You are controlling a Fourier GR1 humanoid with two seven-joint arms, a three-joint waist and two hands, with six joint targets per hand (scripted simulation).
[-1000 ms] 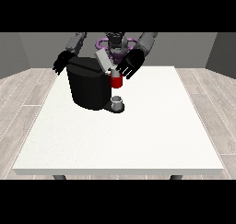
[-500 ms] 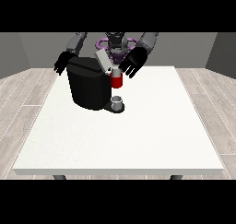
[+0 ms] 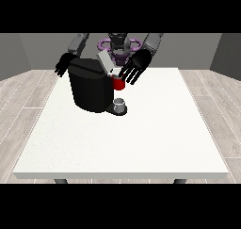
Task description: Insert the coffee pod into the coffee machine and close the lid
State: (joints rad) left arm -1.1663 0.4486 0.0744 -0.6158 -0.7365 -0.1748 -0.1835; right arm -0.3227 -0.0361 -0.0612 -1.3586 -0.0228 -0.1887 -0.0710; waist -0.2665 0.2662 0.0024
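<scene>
Black coffee machine (image 3: 90, 89) sat on the white desk (image 3: 141, 138), its lid (image 3: 104, 62) up; the hand at the view's right (image 3: 135, 67) had moved closer above a red thing at the machine (image 3: 118, 83), fingers spread, holding nothing; the hand at the view's left (image 3: 62, 64) hung behind the machine, fingers apart; no pod showed; closing the lid probably came next.

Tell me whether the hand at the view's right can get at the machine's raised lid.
Probably yes: that hand, fingers spread, hangs just right of the raised lid, with nothing visible between them.
</scene>
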